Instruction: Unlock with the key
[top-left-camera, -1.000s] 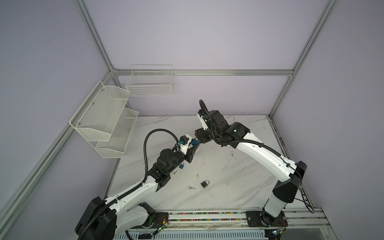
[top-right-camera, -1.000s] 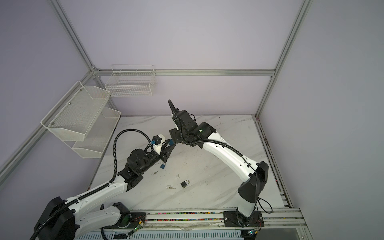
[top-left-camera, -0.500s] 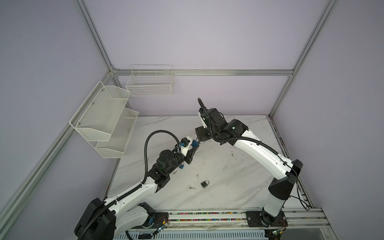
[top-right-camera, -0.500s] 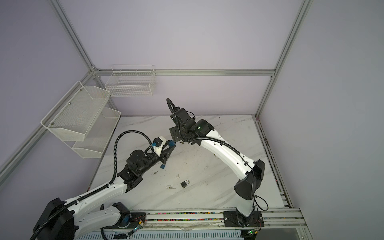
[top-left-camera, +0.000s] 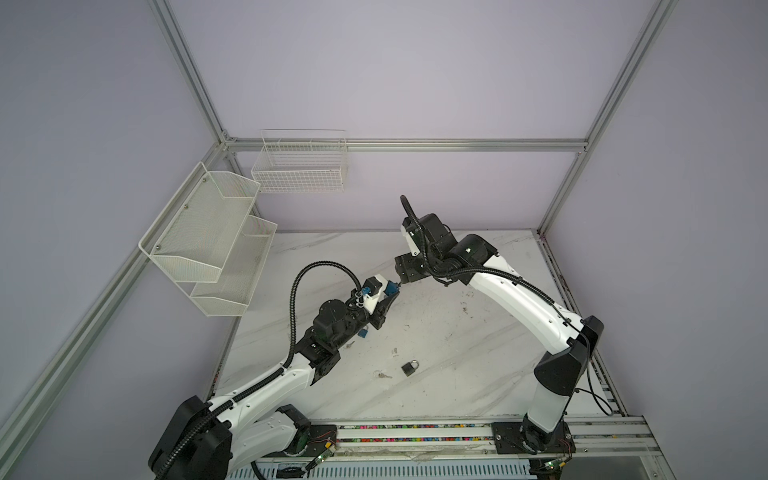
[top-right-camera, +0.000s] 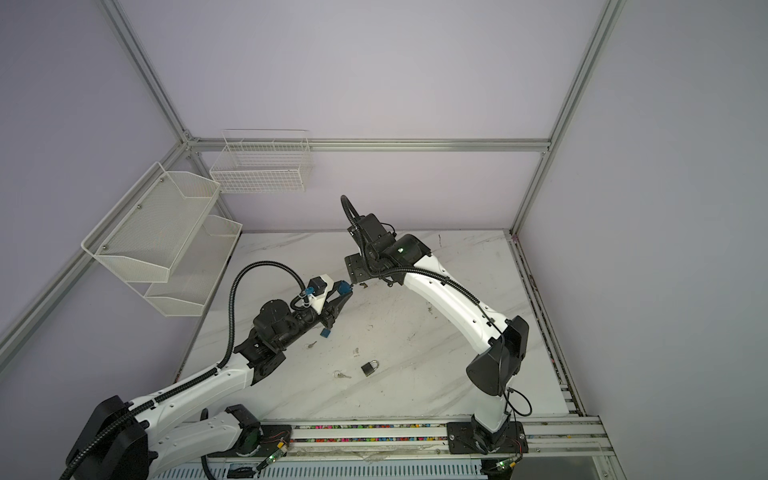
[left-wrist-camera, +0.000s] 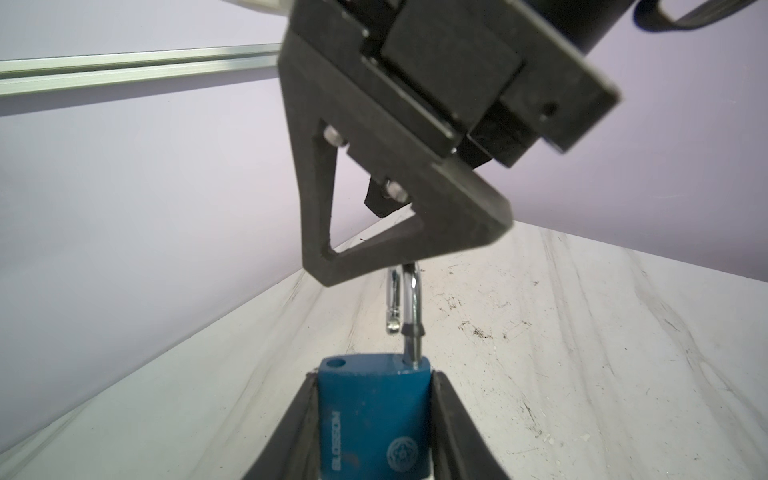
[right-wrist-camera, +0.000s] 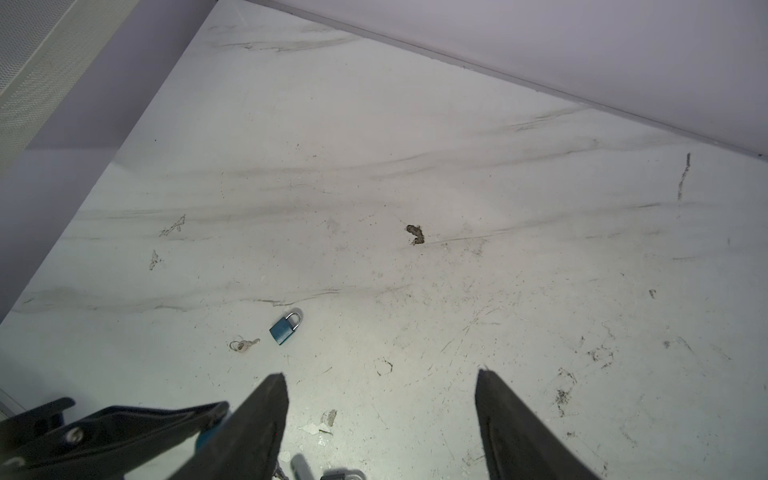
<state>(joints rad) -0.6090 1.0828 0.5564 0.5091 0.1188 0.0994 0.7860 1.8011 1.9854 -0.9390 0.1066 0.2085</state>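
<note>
The blue padlock (left-wrist-camera: 374, 419) is clamped by its sides in the left jaws, which are narrowed onto its body and hold it up above the tabletop (top-left-camera: 457, 353); both top views show it there (top-left-camera: 391, 287) (top-right-camera: 343, 286). BLOSSOM is stamped lengthwise down its face, with a round embossed emblem beside the word that is too small to read. Its shackle (left-wrist-camera: 412, 299) stands raised, with one leg seated in the body and the free leg hanging clear of its empty hole (left-wrist-camera: 336, 363). The keyhole end is hidden between the jaws.

The right jaws stand wide and hold nothing. In the left wrist view one finger (left-wrist-camera: 457, 208) covers the top of the shackle, and I cannot tell whether it touches.

In a top view a second blue padlock (top-left-camera: 363, 332) lies on the tabletop beside the left arm, with a small key (top-left-camera: 349, 344) near it. Farther forward lie a dark padlock (top-left-camera: 409, 368) and a ringed key (top-left-camera: 381, 375) just beside it. The right wrist view shows a blue-green padlock (right-wrist-camera: 284, 328) lying flat with a ringed key (right-wrist-camera: 244, 344) just beside it, and I cannot tell which of the tabletop padlocks it is.

A two-tier white mesh shelf (top-left-camera: 199, 232) hangs on the left wall, and a white wire basket (top-left-camera: 299, 174) hangs on the back wall.
</note>
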